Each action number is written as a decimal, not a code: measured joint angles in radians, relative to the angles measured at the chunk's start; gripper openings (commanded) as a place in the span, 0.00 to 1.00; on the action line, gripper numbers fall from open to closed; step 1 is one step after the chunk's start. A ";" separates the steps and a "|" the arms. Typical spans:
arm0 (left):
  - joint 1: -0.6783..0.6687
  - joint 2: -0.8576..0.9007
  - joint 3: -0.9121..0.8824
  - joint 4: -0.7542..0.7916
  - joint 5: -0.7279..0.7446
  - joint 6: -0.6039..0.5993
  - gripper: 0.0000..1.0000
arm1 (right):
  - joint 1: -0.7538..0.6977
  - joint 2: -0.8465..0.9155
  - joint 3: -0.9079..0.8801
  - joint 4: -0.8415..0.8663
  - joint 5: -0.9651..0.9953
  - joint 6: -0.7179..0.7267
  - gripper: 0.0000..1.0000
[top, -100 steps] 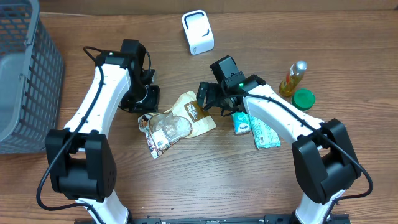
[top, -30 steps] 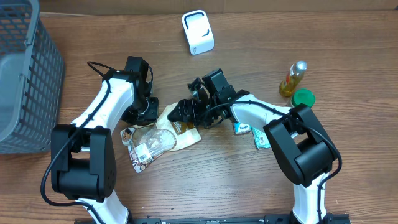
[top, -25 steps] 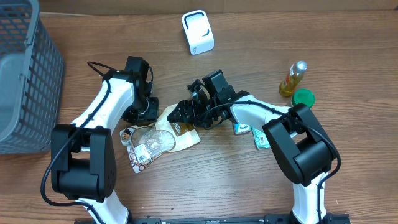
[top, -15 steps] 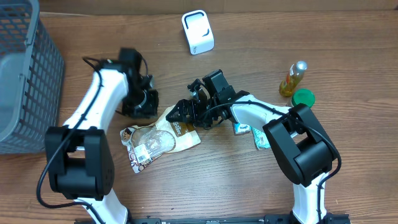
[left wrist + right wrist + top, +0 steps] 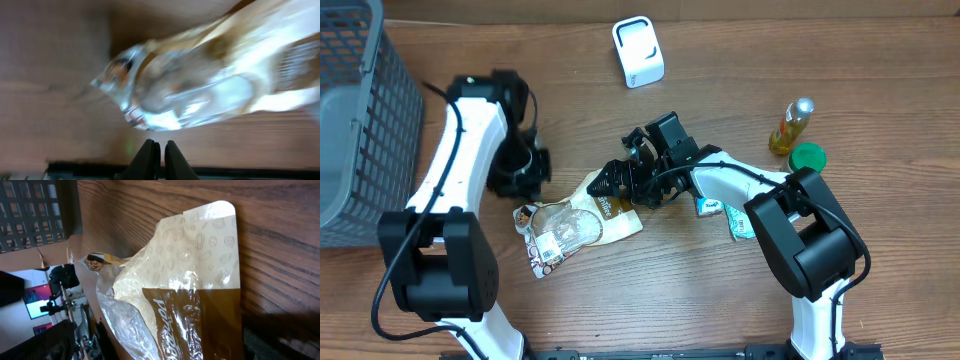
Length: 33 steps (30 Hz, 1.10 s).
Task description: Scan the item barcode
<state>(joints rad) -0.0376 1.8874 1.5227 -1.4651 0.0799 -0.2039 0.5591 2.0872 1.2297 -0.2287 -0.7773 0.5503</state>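
Over on the left half of the worktop (image 5: 650, 290), my left gripper (image 5: 161, 150) is pinched shut with just a hairline slit between the fingertips, and nothing is in it. It hangs above the wood just off the clear end of the snack pouch (image 5: 582, 213), not touching it. The wrist camera on that side is pretty blurry, so all I get is a smeared view of the pouch's see-through window and its cream paper.

The pouch is the thing that needs scanning. It's lying flat around the middle of the worktop, brown and cream at the top, with the clear end pointing toward my left arm. I can pick out what looks like a barcode label on the clear end from the overhead view.

My right gripper (image 5: 610, 182) sits at the pouch's upper corner with its jaws spread wide, and nothing is clamped between them. From the right wrist camera the printed paper face fills most of the frame.

The white scanner (image 5: 638, 52) stands at the far edge, well away from the pouch. Some teal packets (image 5: 738, 218) lie under my right arm. A yellow bottle (image 5: 792, 125) and a green lid (image 5: 808, 157) are off to the right, and the grey basket (image 5: 365, 130) is on the far left.
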 measured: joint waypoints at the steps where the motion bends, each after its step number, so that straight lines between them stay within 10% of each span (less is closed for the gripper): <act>1: 0.000 0.000 -0.032 0.004 -0.011 -0.007 0.05 | 0.000 -0.001 0.000 -0.005 0.003 0.000 0.98; 33: -0.010 0.000 -0.309 0.427 -0.026 -0.094 0.09 | 0.005 -0.023 0.014 -0.149 0.074 0.005 0.84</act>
<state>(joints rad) -0.0475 1.8874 1.2140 -1.0382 0.0540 -0.2977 0.5644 2.0644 1.2434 -0.3779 -0.7033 0.5556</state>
